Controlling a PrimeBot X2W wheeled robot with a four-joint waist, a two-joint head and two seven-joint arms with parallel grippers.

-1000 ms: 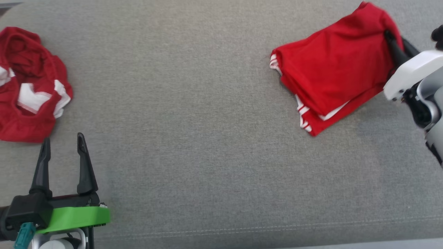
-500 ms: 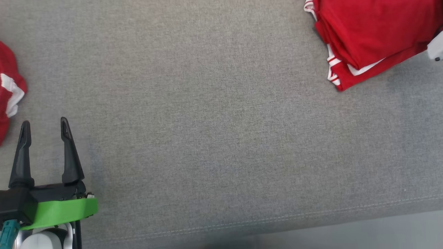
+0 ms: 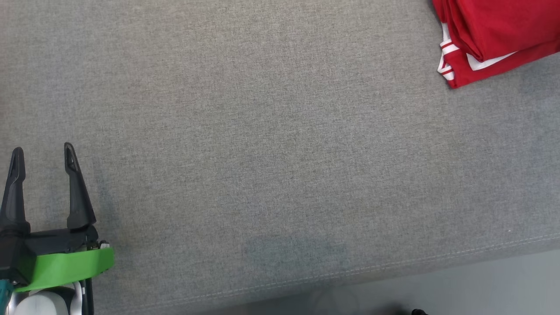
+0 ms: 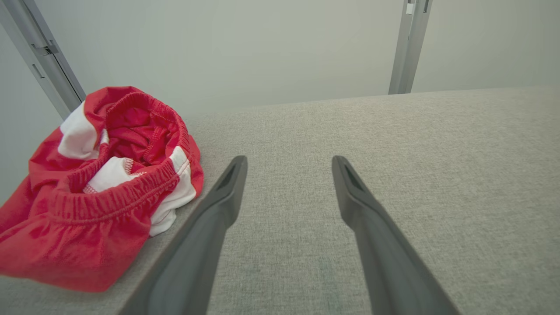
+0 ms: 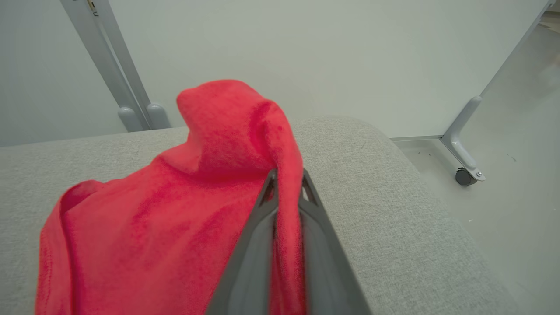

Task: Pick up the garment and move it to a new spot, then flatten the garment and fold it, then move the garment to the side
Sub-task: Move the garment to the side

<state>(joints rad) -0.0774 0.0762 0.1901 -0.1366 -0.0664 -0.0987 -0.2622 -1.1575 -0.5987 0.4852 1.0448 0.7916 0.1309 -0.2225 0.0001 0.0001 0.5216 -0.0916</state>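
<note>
One cushion (image 3: 262,153): grey woven fabric, carries everything. A stitched seam runs along its near edge in the head view, and it has a rounded end on the right in the right wrist view.
Wall (image 4: 240,48): pale and plain, behind the cushion's far edge.
Floor (image 5: 503,210): pale grey, beyond the cushion's rounded end.
Folded garment (image 3: 494,30): red, white stripe trim at its lower-left corner. Lies on the cushion at the top right of the head view, cut off by the frame edge. In the right wrist view the folded garment (image 5: 166,218) spreads left of the fingers, near the rounded end, with one fold drawn up into a peak above the fingertips.
Crumpled garment (image 4: 100,188): red with white panels, elastic waistband gaping upward. Heaped on the cushion just left of the left hand's fingers. Can't tell if it touches the nearer finger.
Posts (image 4: 411,48): grey metal uprights against the wall, one on each side of the left wrist view.
Left hand (image 3: 43,149): lower left of the head view, green bracket at its base. Two dark fingers spread wide, nothing between them. The left wrist view shows bare cushion between the tips of the left hand (image 4: 289,161).
Right hand (image 5: 288,175): fingers nearly together, pinching the raised fold of the folded garment between them.
Castor (image 5: 464,176): small dark wheel under an angled grey foot, on the floor.
</note>
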